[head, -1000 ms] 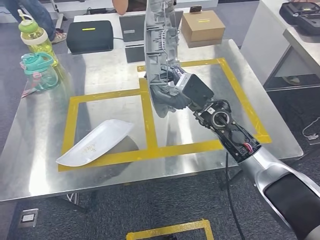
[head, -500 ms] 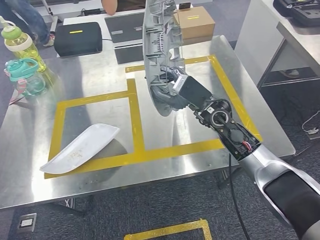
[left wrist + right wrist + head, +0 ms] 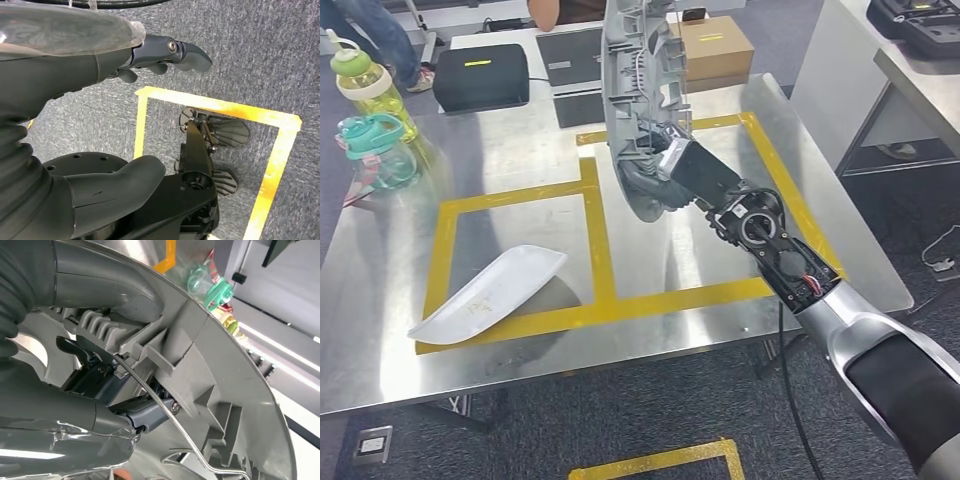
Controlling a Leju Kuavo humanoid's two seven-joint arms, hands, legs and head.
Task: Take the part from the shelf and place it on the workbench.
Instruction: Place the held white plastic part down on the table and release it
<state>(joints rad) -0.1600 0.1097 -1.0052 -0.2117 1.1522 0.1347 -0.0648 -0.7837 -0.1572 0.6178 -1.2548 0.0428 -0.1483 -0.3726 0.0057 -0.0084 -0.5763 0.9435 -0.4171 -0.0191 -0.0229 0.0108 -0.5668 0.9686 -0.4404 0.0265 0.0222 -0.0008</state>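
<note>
Head view shows my right hand [image 3: 660, 185] wrapped around the lower edge of the round grey moulded plastic wheel cover, which stands nearly upright above the shiny steel surface [image 3: 682, 260], over the right-hand box of the yellow tape outline [image 3: 595, 215]. Nothing of the part touches the surface yet, as far as I can judge. From the right wrist view my thumb lies along the ribbed inner face of the part and my darker fingers [image 3: 94, 377] curl behind a thin wire clip, so I hold it firmly. My left hand [image 3: 113, 115] hangs over the carpet floor with fingers apart, carrying nothing. To set this down well, I judge that I should tip the upper edge down gradually, since the part is top-heavy in this grip and could swing or twist about my fingers. I would lower it so its curved outer shell meets the surface inside the right-hand box, well apart from the white curved plastic shell [image 3: 490, 290] lying in the left box. Before letting go, I would watch the wire clip, which could catch a finger and drag the part.
</note>
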